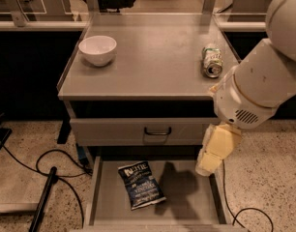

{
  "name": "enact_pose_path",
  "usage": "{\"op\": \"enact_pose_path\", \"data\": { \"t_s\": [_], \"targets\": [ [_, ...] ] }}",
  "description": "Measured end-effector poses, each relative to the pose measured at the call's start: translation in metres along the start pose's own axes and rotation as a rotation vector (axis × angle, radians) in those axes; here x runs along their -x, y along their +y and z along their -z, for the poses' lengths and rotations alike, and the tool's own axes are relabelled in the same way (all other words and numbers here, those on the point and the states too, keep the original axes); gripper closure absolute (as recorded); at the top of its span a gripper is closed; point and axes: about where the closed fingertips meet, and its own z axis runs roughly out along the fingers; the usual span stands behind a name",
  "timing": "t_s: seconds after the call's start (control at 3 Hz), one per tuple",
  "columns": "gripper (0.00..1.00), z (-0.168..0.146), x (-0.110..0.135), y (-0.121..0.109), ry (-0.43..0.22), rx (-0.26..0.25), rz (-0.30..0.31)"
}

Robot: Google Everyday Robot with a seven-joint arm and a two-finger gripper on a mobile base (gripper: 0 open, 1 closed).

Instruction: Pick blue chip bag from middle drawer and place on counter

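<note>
A: Gripper (204, 168) is low on the right, hanging above the open middle drawer (111, 204), in front of the right end of the closed drawer front (114, 132).

B: Open or closed?

A: Can't tell from this angle, it reads as one cream block. Not holding anything tho.

B: And the blue chip bag (140, 185)?

A: Flat on the drawer floor, left of centre, label up, top edge toward the cabinet, a bit skewed. It's apart from the gripper, which sits to its right. A dark shadow (179, 182) falls on the floor between them, just beside the bag's right edge.

B: Counter (157, 66)?

A: White bowl (97, 50) upright at back left. Green-and-silver can (212, 62) on its side near the right edge, its end facing the camera. They're well apart, w/ bare grey surface between.

B: The arm?

A: Big white arm (261, 81) comes in from the top right, crossing in front of the counter's right front corner. The black handle (157, 131) is left of it and nothing is touching it.

B: Floor?

A: Speckled, w/ black cables (51, 161) left of the cabinet.
</note>
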Motion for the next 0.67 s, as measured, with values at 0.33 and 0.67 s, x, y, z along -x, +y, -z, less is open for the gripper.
{"op": "enact_pose_path", "data": {
  "t_s": [0.33, 0.67],
  "targets": [
    [0.00, 0.000, 0.000, 0.000, 0.000, 0.000, 0.000],
    [0.00, -0.022, -0.001, 0.008, -0.012, 0.018, -0.022]
  ]
}}
